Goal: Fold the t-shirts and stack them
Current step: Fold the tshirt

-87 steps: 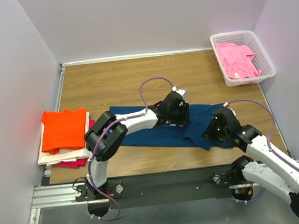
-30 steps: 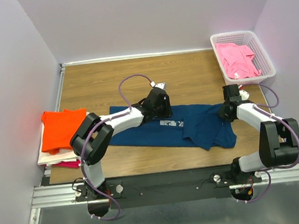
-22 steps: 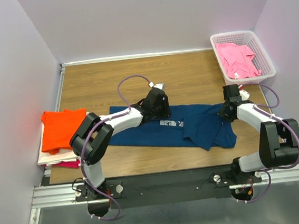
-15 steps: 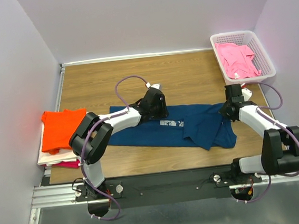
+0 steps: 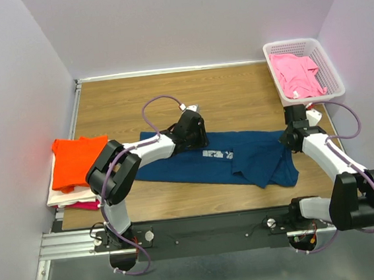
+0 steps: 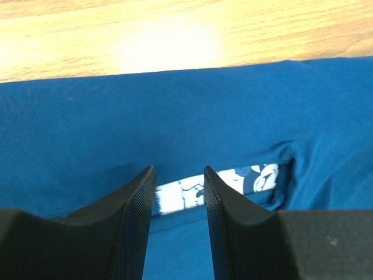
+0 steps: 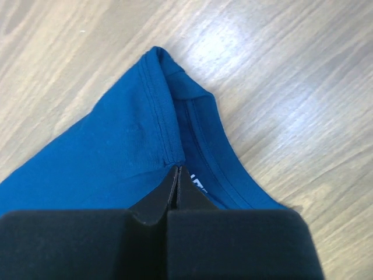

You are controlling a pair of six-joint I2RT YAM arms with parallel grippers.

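Mid-table (image 5: 136,98), navy tee (image 5: 203,168) partly folded, white print (image 5: 216,154) facing up. At tee's far edge, left gripper (image 6: 179,172) low over cloth, jaws slightly apart, nothing between. At tee's right end, right gripper (image 7: 176,170) pinched closed on cloth by neckline. Left of tee, orange tee (image 5: 78,160) atop folded stack. Beyond tee's right end, pink tee (image 5: 296,73) in basket (image 5: 332,79).

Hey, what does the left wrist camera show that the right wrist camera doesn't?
Only the left wrist view: the white print on the navy t-shirt, seen past the open fingers of the left hand. Only the right wrist view: the shirt's collar and stitched seams, with the right hand shut, apparently pinching the cloth there. Both: the same navy shirt lying on the wooden table.
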